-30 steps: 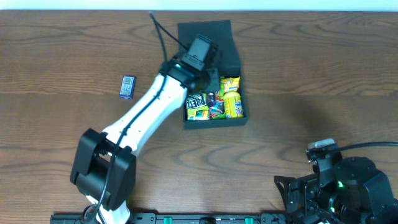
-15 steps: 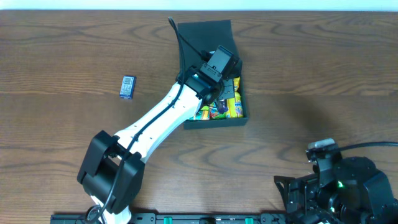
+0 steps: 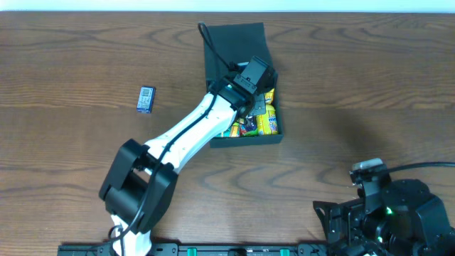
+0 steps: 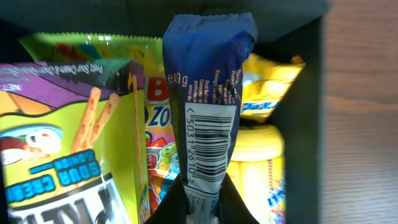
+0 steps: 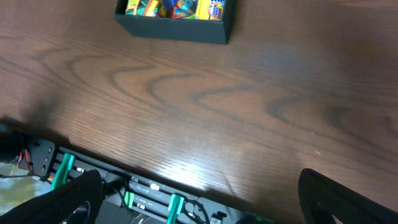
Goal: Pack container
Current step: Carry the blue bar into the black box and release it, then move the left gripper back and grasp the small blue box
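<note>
Matte black cardboard, the container sits on the wooden table with its lid flap thrown open on its far side. The left gripper reaches in over the container's near-left corner. Its jaws are pressed together on the lower end of a blue barcode packet, which hangs inside the container among the snacks already there. In the wrist view a green-and-purple pretzel-stick bag fills one side of the container. Yellow packets lie on the other side, against the container's wall. A red-and-orange wrapper shows behind the held packet, its name too hidden to read.

The right gripper sits well apart from the container, off its near-right side, with its fingers spread wide and nothing between them.

The packing looks well along: the container's floor is almost covered, and the held packet is within the walls but not yet let go. What seems left is to release it. A small blue packet lies on the bare wood well to the left of the container and likely belongs inside too. The open flap would then need folding down, if the task asks for that
</note>
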`<state>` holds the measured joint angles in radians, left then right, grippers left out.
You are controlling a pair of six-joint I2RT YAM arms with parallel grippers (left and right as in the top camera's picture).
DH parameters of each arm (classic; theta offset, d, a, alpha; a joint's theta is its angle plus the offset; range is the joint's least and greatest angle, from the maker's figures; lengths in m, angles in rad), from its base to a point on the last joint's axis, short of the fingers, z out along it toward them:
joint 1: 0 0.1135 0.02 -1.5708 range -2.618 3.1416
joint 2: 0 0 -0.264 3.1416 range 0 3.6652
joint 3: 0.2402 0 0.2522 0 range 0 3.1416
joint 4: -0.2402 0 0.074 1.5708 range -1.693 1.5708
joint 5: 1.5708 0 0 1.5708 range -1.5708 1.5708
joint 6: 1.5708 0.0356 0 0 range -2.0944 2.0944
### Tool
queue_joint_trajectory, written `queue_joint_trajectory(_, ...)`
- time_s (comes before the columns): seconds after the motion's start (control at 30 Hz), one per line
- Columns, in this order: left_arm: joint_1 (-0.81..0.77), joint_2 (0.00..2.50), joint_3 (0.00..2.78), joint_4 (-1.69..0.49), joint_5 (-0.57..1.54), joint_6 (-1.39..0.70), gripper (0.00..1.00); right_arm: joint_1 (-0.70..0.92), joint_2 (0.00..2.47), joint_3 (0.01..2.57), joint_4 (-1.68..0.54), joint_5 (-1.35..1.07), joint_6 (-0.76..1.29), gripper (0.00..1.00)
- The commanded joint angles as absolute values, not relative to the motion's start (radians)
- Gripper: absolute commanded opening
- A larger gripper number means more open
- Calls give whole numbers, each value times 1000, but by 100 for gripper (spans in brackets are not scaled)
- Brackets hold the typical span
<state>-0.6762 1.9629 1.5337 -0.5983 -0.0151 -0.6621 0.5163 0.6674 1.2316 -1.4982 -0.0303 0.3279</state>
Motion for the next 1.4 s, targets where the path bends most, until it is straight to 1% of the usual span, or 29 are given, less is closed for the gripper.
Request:
queue_joint_trajectory(0.0, -673, 1974, 1538, -602, -33, -673, 6, 511, 667, 1242, -1497, -27, 313, 99)
queue_joint_trajectory(0.07, -673, 1974, 1538, -603, -34, -673, 10, 511, 667, 1242, -1497, -27, 313, 99)
queue_joint_trajectory(0.1, -673, 1974, 1538, -606, -34, -673, 18, 511, 667, 1242, -1497, -27, 313, 99)
queue_joint_trajectory(0.17, -673, 1974, 1538, -612, -33, -673, 45, 511, 667, 1242, -1497, -27, 313, 99)
queue_joint_trajectory(0.23, -673, 1974, 1538, -614, -34, -673, 62, 511, 667, 1242, -1497, -27, 313, 99)
queue_joint_trajectory(0.33, -673, 1974, 1538, -614, -34, -673, 64, 511, 667, 1242, -1497, -27, 313, 99)
queue_joint_trajectory(0.4, -671, 1973, 1538, -612, -34, -673, 63, 511, 667, 1242, -1497, -27, 313, 99)
queue_joint_trajectory(0.53, -660, 1963, 1550, -613, -33, -627, 54, 511, 667, 1242, -1497, -27, 313, 99)
queue_joint_trajectory(0.63, -646, 1940, 1568, -614, -35, -566, 53, 511, 667, 1242, -1497, -27, 313, 99)
queue_joint_trajectory(0.73, -622, 1896, 1571, -622, -65, -497, 55, 511, 667, 1242, -1497, -27, 313, 99)
queue_joint_trajectory(0.77, -612, 1880, 1572, -630, -92, -467, 57, 511, 667, 1242, -1497, -27, 313, 99)
queue_joint_trajectory(0.93, -556, 1816, 1572, -680, -278, -353, 57, 511, 667, 1242, -1497, -27, 313, 99)
queue_joint_trajectory(1.0, -522, 1800, 1572, -694, -319, -307, 57, 511, 667, 1242, -1497, -27, 313, 99)
queue_joint_trajectory(1.2, -396, 1795, 1571, -722, -321, -202, 59, 511, 667, 1242, -1497, -27, 313, 99)
queue_joint_trajectory(1.3, -310, 1797, 1571, -730, -307, -200, 63, 511, 667, 1242, -1497, -27, 313, 99)
queue_joint_trajectory(1.37, -240, 1799, 1571, -735, -228, -142, 68, 511, 667, 1242, -1497, -27, 313, 99)
